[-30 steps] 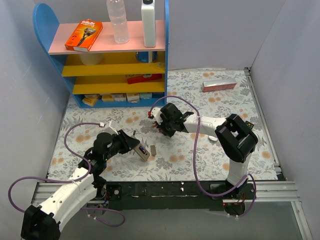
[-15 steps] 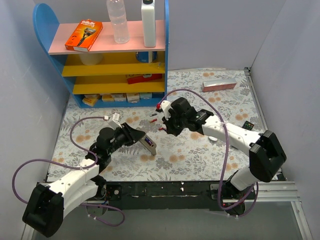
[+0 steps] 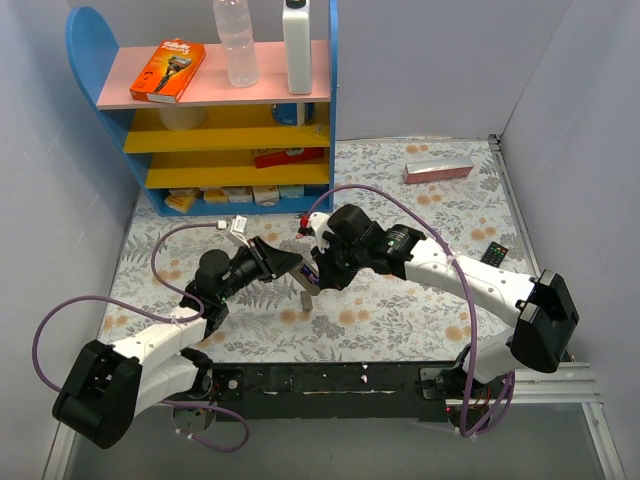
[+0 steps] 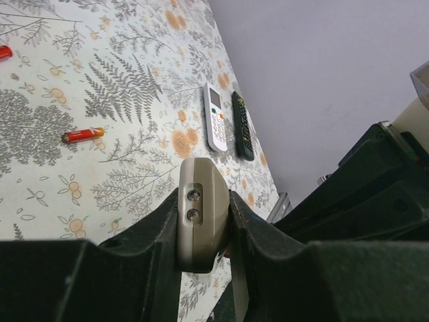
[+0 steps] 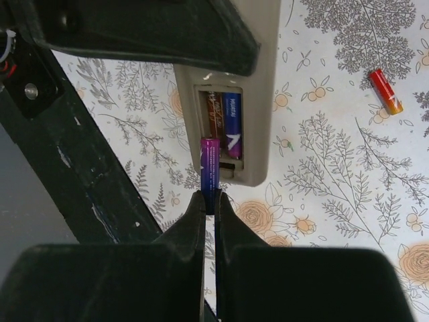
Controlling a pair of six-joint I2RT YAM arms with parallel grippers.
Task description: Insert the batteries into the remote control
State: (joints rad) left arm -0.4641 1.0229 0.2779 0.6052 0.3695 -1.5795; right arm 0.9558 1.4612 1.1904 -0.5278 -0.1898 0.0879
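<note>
My left gripper (image 3: 283, 264) is shut on the beige-grey squared-off remote control (image 4: 201, 215) and holds it tilted above the table, its open battery bay (image 5: 222, 124) facing my right gripper. Two batteries lie in the bay, one brown-red (image 5: 215, 114) and one blue-purple (image 5: 232, 115). My right gripper (image 5: 210, 201) is shut on a purple battery (image 5: 209, 164), whose upper end is at the bay's left slot. The two grippers meet at the table's middle in the top view, the right one (image 3: 318, 276) just right of the left. A loose red battery (image 5: 385, 90) lies on the cloth, also in the left wrist view (image 4: 83, 135).
A slimmer white remote (image 4: 215, 118) and a black remote (image 4: 242, 126) lie side by side on the flowered cloth; the black one shows at the right in the top view (image 3: 497, 251). A blue and yellow shelf (image 3: 230, 140) stands at the back left. A pink box (image 3: 437, 170) lies at the back right.
My left arm has lifted the remote and swung it right, toward the middle. My right gripper has come up with the purple battery to the remote's open bay.
</note>
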